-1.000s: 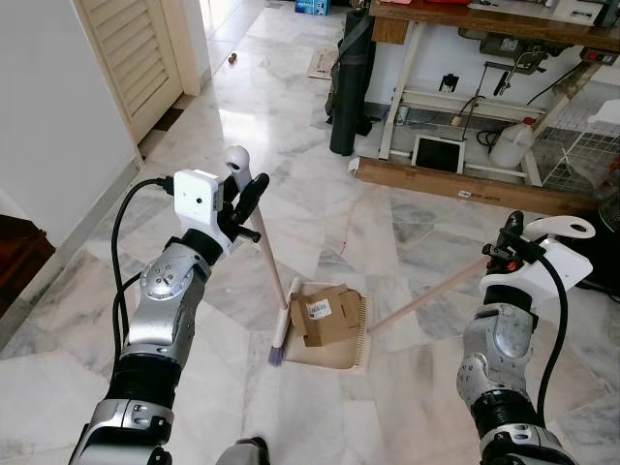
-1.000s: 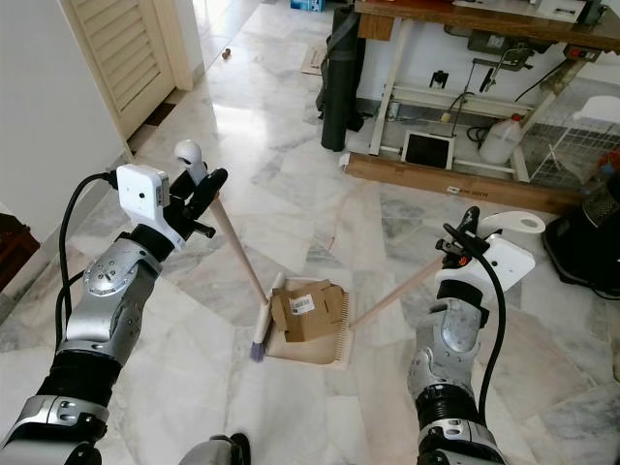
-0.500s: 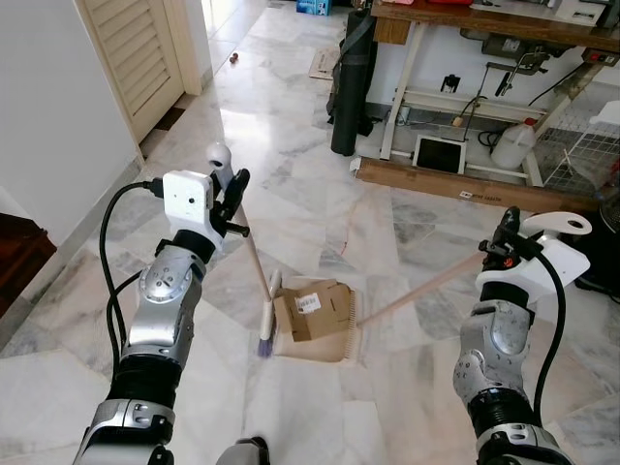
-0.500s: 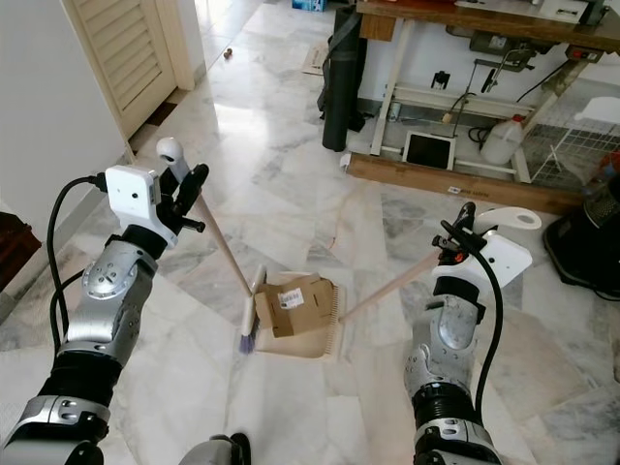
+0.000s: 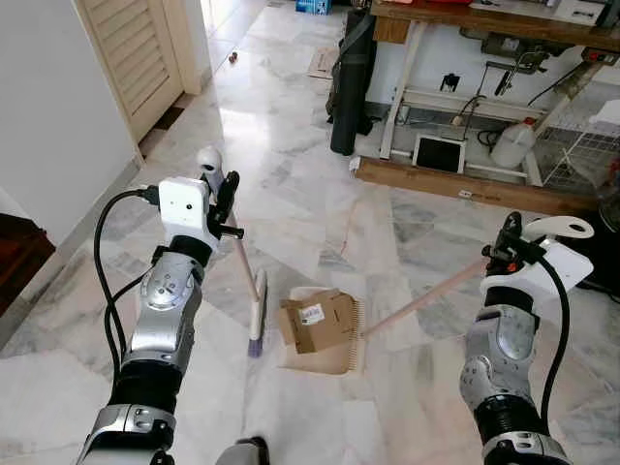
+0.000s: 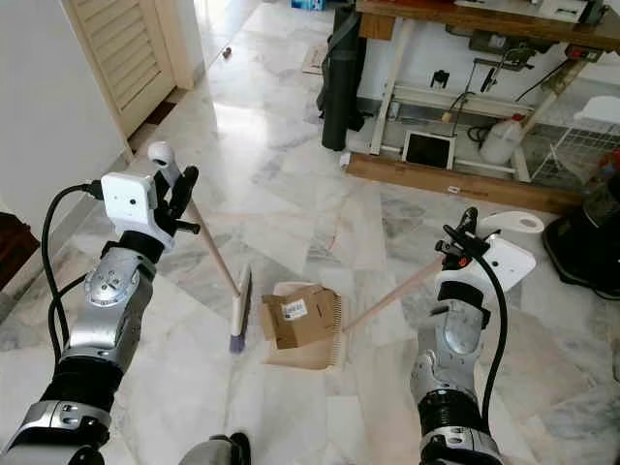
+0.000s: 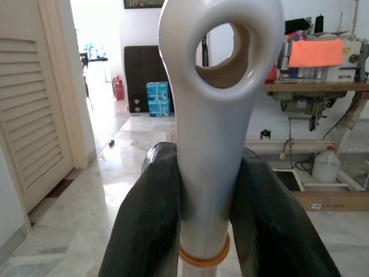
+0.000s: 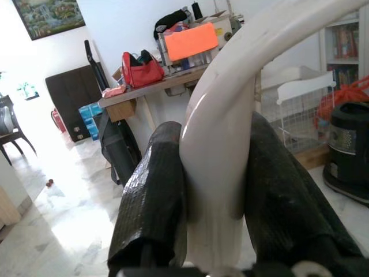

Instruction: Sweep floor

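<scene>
On the white and grey marble floor (image 5: 291,174) just ahead of the robot, a beige plastic dustpan (image 5: 325,354) lies flat with a flattened brown cardboard box bearing a white label (image 5: 317,322) resting inside it. Just to the left of the dustpan, apart from its edge, stands a broom head with purple-tipped bristles (image 5: 257,325) touching the floor, its pale wooden broom handle (image 5: 239,263) slanting up and leftward. The left gripper (image 5: 219,199) is clenched on the white looped plastic grip at the handle's top (image 7: 213,109), the black fingers (image 7: 151,219) pressed against both sides of it. The right gripper (image 5: 506,247), raised at the right, grasps the white curved end (image 8: 225,144) of the long wooden dustpan handle (image 5: 421,300), which slopes down to the middle of the dustpan's right edge. Farther off, a long cardboard box (image 5: 465,184) lies on the floor before a wooden workbench on white legs (image 5: 465,24), with a tall dark bag (image 5: 349,87) leaning at its left end and a white plastic jug (image 5: 511,145) beneath it, while a cream louvred door (image 5: 131,53) stands at the far left
</scene>
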You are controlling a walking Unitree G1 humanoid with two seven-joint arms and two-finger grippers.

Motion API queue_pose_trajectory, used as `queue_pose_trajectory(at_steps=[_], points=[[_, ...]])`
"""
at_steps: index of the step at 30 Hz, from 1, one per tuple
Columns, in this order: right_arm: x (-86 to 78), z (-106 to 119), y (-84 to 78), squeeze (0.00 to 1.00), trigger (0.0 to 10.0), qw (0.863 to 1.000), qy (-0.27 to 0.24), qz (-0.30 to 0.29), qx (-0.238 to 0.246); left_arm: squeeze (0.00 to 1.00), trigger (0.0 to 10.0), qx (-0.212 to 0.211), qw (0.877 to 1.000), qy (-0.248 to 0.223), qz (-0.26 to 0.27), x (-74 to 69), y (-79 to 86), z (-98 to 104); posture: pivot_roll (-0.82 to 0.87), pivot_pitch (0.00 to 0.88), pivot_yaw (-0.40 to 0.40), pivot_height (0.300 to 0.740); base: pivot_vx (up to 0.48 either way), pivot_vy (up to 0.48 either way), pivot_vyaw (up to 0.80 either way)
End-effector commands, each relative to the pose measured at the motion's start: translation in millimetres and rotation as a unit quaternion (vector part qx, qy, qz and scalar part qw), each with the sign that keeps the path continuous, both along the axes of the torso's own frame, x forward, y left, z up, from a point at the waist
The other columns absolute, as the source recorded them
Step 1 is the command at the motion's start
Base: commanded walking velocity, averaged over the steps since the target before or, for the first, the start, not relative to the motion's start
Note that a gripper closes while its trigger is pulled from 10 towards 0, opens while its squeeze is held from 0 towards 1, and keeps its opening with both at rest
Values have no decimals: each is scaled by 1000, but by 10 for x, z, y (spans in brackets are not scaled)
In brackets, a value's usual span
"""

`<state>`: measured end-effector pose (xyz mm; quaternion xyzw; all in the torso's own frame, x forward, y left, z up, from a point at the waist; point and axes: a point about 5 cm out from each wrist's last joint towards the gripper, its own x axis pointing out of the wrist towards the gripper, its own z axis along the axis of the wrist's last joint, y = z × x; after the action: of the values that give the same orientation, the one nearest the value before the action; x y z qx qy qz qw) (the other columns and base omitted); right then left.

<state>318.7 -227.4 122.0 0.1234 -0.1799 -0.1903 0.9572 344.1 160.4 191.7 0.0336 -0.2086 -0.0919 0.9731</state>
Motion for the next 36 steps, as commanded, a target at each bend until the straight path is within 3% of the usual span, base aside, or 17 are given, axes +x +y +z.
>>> queue_pose_trajectory(at_steps=[1, 8, 13, 24, 36], points=[[-12, 105, -23, 0, 10000, 1000, -27, -6, 3, 0, 10000, 10, 1000, -22, 4, -30, 9, 33, 169, 94, -39, 740, 0, 0, 0], [-37, 120, -36, 0, 10000, 1000, -26, -7, -10, 0, 10000, 36, 999, -41, -3, -47, -30, 87, 158, 84, -35, 740, 0, 0, 0], [-64, 132, -75, 0, 10000, 999, -30, -9, -19, 0, 10000, 33, 999, -31, -10, -75, -37, 32, 153, 72, -31, 740, 0, 0, 89], [-93, 117, -51, 0, 10000, 999, -24, -2, -22, 0, 10000, 38, 999, -21, -3, -80, -19, -55, 153, 44, -35, 740, 0, 0, 675], [-98, 121, -34, 0, 10000, 1000, -21, -1, -21, 0, 10000, 42, 999, -21, -7, -78, -67, -50, 150, 78, -29, 740, 0, 0, 688]])
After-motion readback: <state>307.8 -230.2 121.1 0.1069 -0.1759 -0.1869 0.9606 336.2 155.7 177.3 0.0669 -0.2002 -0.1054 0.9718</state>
